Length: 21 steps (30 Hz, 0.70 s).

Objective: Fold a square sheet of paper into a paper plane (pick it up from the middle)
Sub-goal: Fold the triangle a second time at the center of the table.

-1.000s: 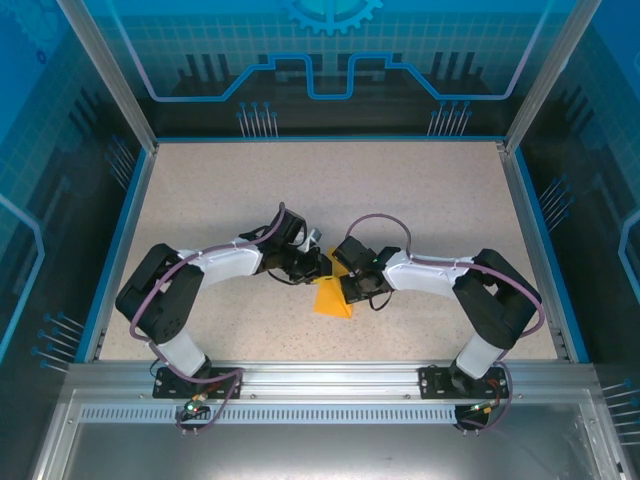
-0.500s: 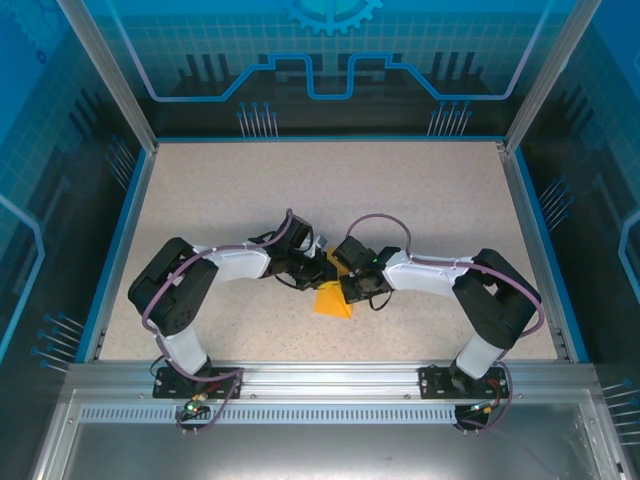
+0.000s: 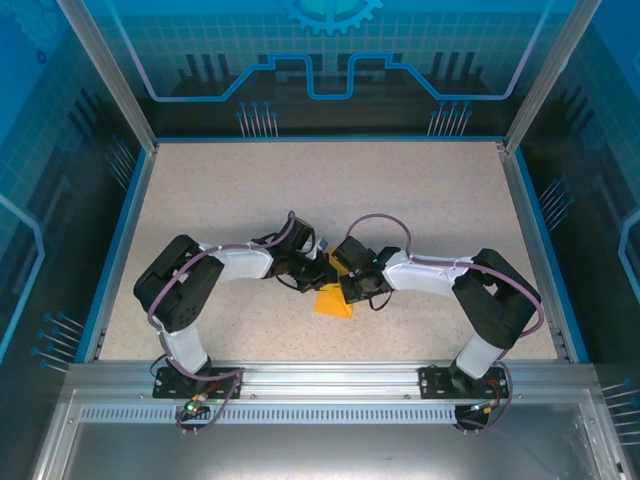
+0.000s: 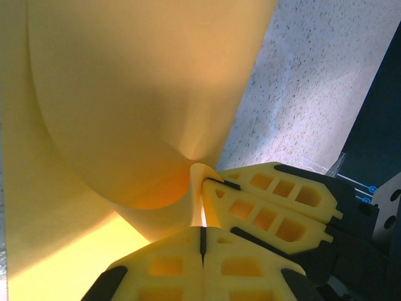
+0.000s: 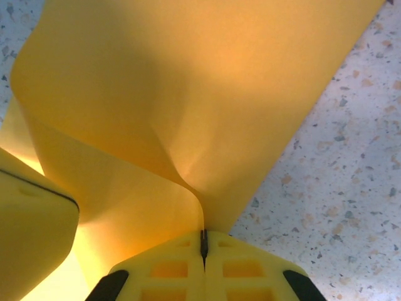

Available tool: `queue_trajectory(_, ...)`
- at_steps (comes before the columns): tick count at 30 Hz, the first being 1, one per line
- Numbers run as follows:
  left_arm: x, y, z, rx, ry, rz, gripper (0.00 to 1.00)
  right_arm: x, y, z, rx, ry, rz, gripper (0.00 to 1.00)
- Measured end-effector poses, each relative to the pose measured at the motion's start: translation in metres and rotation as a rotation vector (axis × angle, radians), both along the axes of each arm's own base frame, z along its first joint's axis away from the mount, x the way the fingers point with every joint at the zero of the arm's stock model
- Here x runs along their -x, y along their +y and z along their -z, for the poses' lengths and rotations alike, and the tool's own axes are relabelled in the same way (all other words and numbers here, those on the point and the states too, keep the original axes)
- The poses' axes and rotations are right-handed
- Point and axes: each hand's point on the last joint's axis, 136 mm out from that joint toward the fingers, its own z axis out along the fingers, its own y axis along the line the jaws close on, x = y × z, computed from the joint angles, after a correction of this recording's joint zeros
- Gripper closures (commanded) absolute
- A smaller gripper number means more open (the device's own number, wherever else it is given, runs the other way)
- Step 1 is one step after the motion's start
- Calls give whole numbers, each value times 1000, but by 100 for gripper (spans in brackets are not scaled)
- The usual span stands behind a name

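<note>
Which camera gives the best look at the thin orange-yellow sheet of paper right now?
The right wrist view: the thin orange-yellow sheet of paper spans the frame, curled and pinched in the right gripper. The left wrist view shows the paper close too, pinched by the left gripper. The top external view shows a small triangle of it.

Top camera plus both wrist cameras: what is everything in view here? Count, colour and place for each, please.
sheet of paper: one, orange-yellow, bent, mid-table between the two hands
table: one, speckled beige, blue-edged, under everything
walls: three, blue see-through, back and both sides
rail: one, silver metal, near edge
left arm: one, white and black, purple cable, bolted to the rail
right arm: one, same colours, bolted to the rail
left hand: one, yellow, shut on the sheet of paper
right hand: one, yellow, shut on the sheet of paper
</note>
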Motion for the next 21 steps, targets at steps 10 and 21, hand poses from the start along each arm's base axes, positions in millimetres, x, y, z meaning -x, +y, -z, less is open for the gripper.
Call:
queue_trajectory(10, 0, 2, 15, -23, 17, -6, 100, 0, 0, 0, 0, 1, 0, 95)
queue_trajectory(21, 3, 7, 28, -53, 23, -16, 100, -1, 1, 1, 1, 2, 0, 95)
